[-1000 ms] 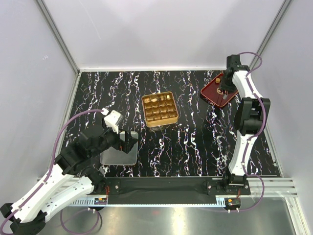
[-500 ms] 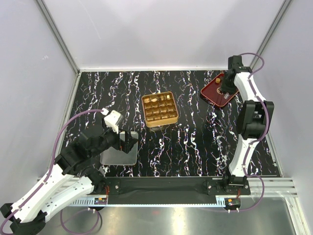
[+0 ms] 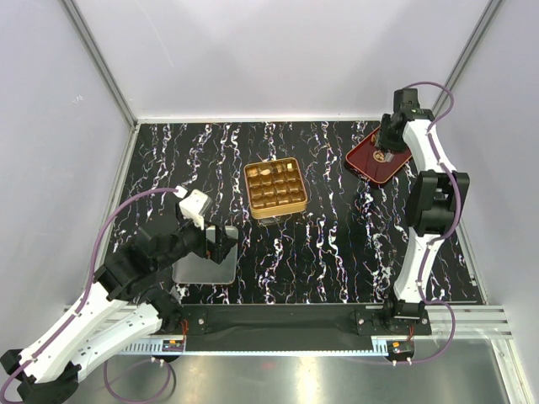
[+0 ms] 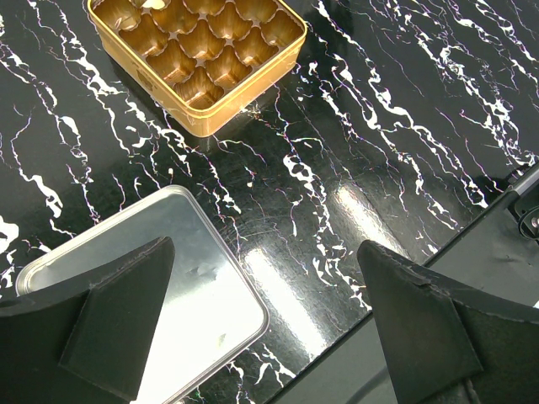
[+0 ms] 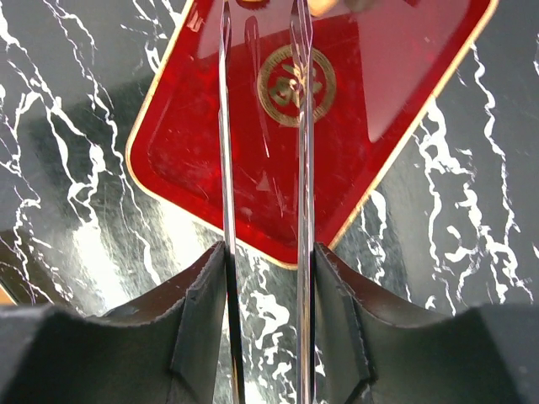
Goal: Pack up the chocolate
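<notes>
The gold tin with a grid of cells sits mid-table. A few small chocolate pieces lie in its far row. The dark red tray is at the far right. My right gripper hovers over it, shut on metal tweezers whose blades are slightly apart and point at the tray's far side. A tan chocolate piece shows at the tweezer tips, cut off by the frame edge. My left gripper is open and empty over the silver lid.
The silver lid lies flat near the front left, close to the tin's near corner. The black rail of the arm bases runs along the near table edge. White walls enclose the table.
My right wrist has moved toward the far side of the red tray, now covering the small piece at its far corner. The left arm has not moved.
</notes>
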